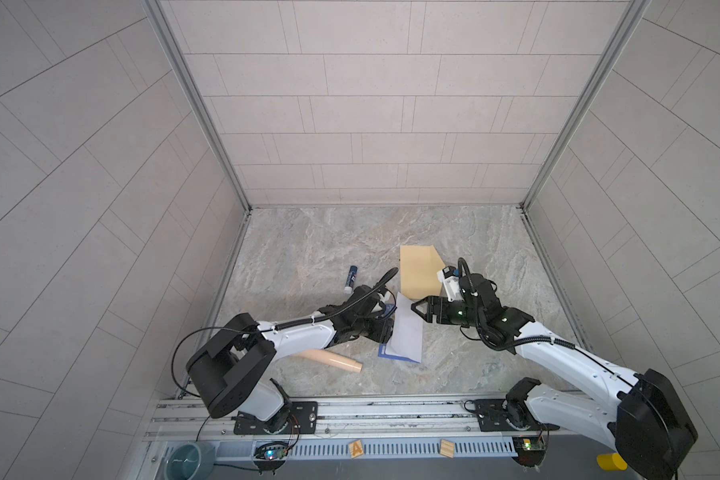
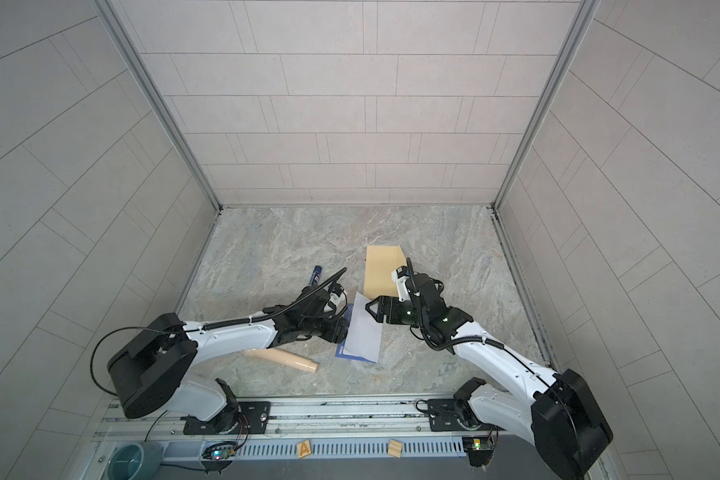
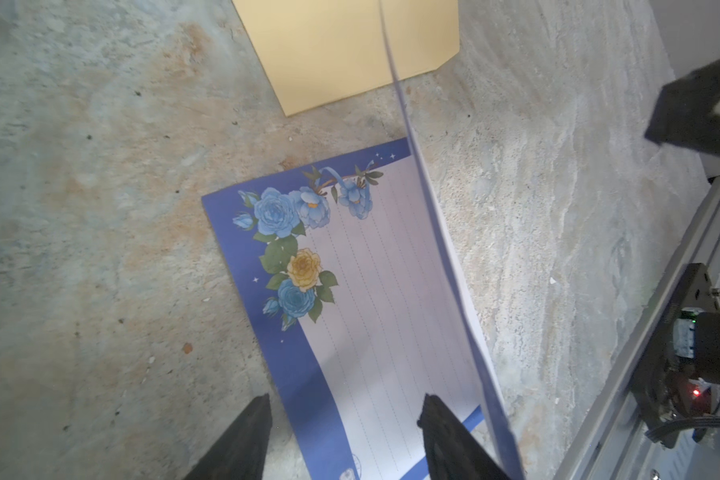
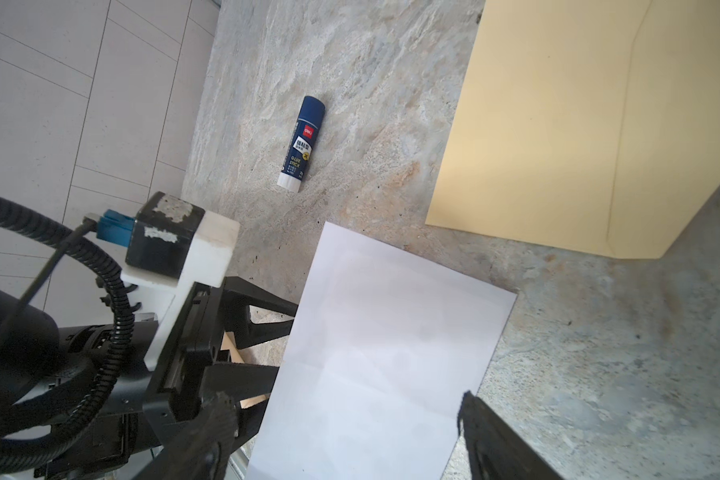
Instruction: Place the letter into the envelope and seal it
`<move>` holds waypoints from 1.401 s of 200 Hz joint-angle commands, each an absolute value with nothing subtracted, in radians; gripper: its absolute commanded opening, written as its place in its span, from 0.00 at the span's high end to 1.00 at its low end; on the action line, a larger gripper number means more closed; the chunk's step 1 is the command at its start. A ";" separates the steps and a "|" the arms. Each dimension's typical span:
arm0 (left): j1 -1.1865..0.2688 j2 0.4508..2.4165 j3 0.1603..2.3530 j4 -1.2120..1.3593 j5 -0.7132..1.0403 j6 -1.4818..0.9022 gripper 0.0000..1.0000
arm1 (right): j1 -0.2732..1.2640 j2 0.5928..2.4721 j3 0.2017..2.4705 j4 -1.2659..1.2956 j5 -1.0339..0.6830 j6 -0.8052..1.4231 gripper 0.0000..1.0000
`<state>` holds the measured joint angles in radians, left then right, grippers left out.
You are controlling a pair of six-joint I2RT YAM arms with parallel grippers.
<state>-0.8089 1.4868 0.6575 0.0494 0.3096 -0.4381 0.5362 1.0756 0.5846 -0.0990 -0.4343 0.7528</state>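
Flanking the half-folded letter [image 3: 370, 311], white back raised between them: left gripper [image 3: 345, 399] and right gripper [image 4: 345, 399], jaws wide, pinching nothing. Envelope [image 1: 419, 270] flat just beyond both tips. Glue stick [image 1: 60, 278] beside left gripper; wooden rod in front of it.

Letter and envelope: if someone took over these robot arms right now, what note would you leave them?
Left gripper: open, at the letter's edge, holding nothing.
Right gripper: open above the letter's folded-over white half.
The letter lies half folded on the table, beside the envelope; the glue stick lies farther left.
Done: fold begun.
Left: flatten the fold, slide the letter into the envelope, seal it.
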 commanded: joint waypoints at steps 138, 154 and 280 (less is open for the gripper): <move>-0.809 1.497 0.676 0.232 0.446 -0.531 0.37 | 0.591 1.128 0.737 -0.287 -0.279 0.737 0.15; -0.810 1.503 0.680 0.234 0.451 -0.531 0.37 | 0.608 1.147 0.759 -0.310 -0.256 0.725 0.16; -0.828 1.525 0.704 0.249 0.456 -0.543 0.38 | 0.695 1.288 0.886 -0.407 -0.066 0.665 0.26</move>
<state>-0.8188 1.5150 0.6697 0.2321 0.4500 -0.5426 0.6777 1.2671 0.8528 -0.3664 -0.1383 0.6899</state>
